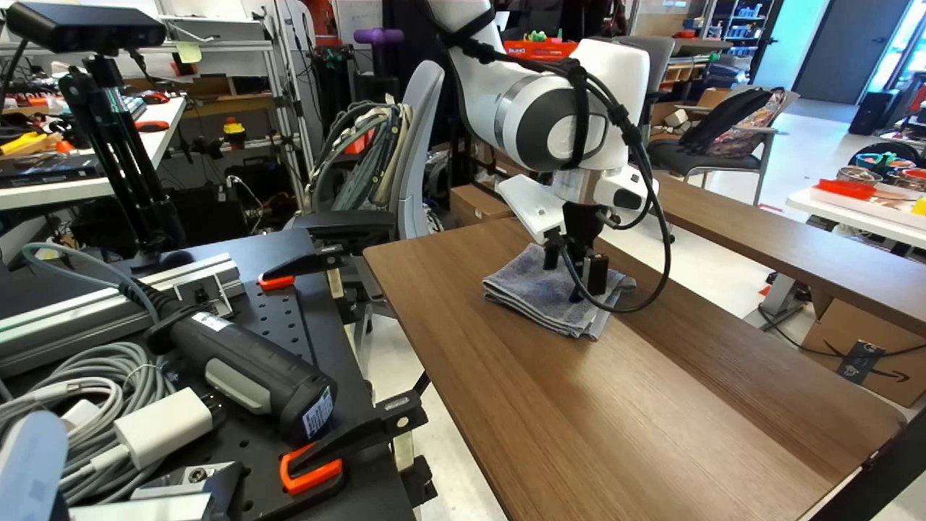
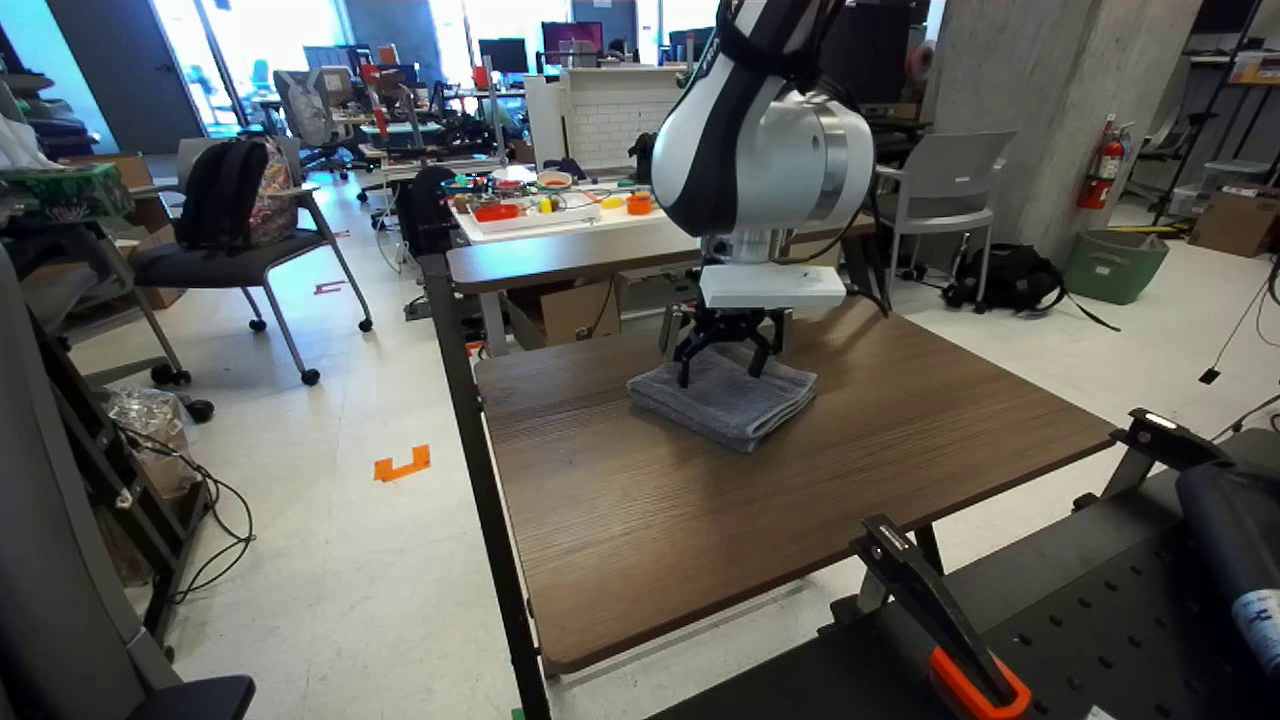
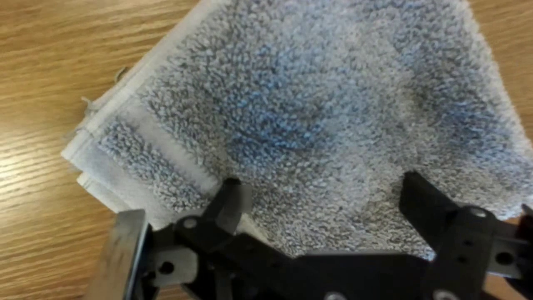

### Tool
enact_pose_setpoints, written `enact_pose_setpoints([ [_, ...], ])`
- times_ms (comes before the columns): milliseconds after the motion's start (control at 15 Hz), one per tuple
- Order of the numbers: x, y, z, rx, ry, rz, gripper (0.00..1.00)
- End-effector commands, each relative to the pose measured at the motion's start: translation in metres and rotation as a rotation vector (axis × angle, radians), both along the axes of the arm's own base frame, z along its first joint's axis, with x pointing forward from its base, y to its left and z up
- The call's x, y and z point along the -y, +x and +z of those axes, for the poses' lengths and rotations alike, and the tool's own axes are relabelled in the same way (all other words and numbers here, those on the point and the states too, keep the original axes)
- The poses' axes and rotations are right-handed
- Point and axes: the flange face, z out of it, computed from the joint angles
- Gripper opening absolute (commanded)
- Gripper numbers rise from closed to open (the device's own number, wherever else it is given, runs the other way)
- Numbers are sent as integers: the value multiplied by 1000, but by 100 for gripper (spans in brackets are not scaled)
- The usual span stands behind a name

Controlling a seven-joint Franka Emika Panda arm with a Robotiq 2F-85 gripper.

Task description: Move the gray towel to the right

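Observation:
The gray towel point(image 1: 532, 293) lies folded and slightly rumpled on the brown wooden table. It also shows in an exterior view point(image 2: 720, 400), and it fills most of the wrist view point(image 3: 316, 100). My gripper point(image 3: 322, 181) points down over the towel with its black fingers spread wide and gray cloth visible flat between them. In both exterior views the gripper point(image 1: 574, 281) point(image 2: 721, 377) is right over the towel, fingertips at its top surface. I cannot tell whether they touch or press into it. The gripper and its cable hide part of the towel.
The wooden table point(image 2: 640, 520) stands beside a black perforated cart top point(image 1: 278, 325) with orange-and-black clamps point(image 1: 311, 467), a handheld tool point(image 1: 246, 369) and coiled cables. A second wooden table point(image 1: 788, 246) stands beyond. A dark post point(image 2: 480, 480) runs along a table edge.

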Motion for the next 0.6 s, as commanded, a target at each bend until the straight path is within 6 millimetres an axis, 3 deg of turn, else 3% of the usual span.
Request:
enact_pose_setpoints([
  [0, 26, 8, -10, -50, -62, -31, 100],
  [533, 118, 16, -3, -106, -144, -126, 100],
])
